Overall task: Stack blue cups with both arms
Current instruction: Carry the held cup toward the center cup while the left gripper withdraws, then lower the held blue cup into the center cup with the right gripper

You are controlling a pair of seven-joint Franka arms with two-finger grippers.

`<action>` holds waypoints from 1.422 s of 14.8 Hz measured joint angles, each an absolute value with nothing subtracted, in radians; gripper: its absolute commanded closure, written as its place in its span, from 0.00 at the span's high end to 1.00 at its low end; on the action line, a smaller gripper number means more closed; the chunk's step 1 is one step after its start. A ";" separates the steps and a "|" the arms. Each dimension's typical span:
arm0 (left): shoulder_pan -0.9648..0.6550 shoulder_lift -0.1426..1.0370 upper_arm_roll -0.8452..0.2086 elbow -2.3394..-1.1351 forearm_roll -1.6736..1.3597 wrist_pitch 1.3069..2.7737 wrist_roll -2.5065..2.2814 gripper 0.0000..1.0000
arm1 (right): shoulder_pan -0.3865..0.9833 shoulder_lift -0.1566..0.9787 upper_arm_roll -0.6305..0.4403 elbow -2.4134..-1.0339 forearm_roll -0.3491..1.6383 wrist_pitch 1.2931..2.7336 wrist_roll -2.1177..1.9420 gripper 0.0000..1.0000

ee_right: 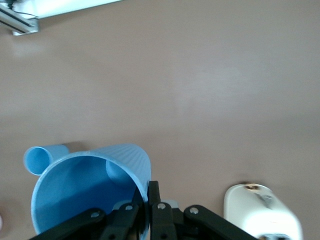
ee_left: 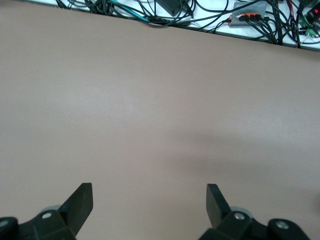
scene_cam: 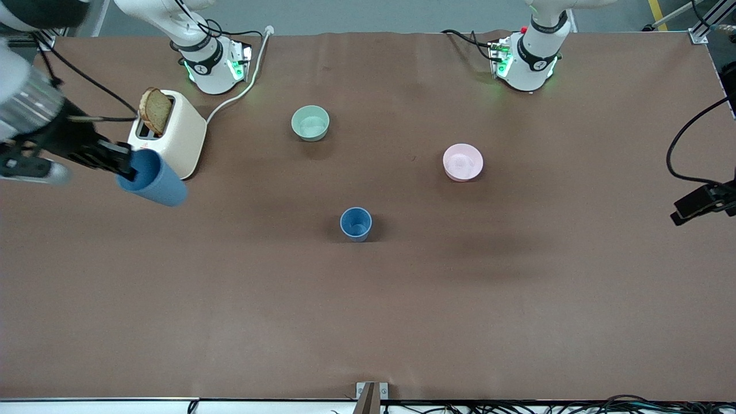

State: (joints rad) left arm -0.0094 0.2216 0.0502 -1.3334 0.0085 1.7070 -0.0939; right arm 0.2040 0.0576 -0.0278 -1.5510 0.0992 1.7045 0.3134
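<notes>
One blue cup [scene_cam: 356,223] stands upright, mouth up, near the middle of the table; it also shows small in the right wrist view [ee_right: 42,157]. My right gripper [scene_cam: 127,167] is shut on the rim of the second blue cup [scene_cam: 155,183], one finger inside and one outside. It holds the cup tilted in the air beside the toaster, at the right arm's end of the table. The right wrist view shows that cup's open mouth [ee_right: 85,192] at the gripper [ee_right: 149,200]. My left gripper [scene_cam: 690,208] waits over the left arm's end of the table, open and empty [ee_left: 150,192].
A cream toaster [scene_cam: 172,141] with a slice of bread [scene_cam: 155,110] stands by the held cup, also in the right wrist view [ee_right: 260,212]. A mint-green bowl [scene_cam: 310,122] and a pink bowl [scene_cam: 463,162] sit farther from the front camera than the standing cup.
</notes>
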 measured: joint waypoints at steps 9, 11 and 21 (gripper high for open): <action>-0.022 0.137 0.001 -1.421 0.008 1.663 -0.075 1.00 | 0.450 0.262 -0.027 -1.575 0.139 1.945 0.564 0.02; -0.022 0.108 0.001 -1.479 0.008 1.704 -0.075 1.00 | 0.507 0.319 -0.027 -1.585 0.139 2.024 0.648 0.02; -0.018 0.079 0.004 -1.520 0.008 1.711 -0.075 1.00 | 0.616 0.457 -0.028 -1.599 0.139 2.168 0.719 0.02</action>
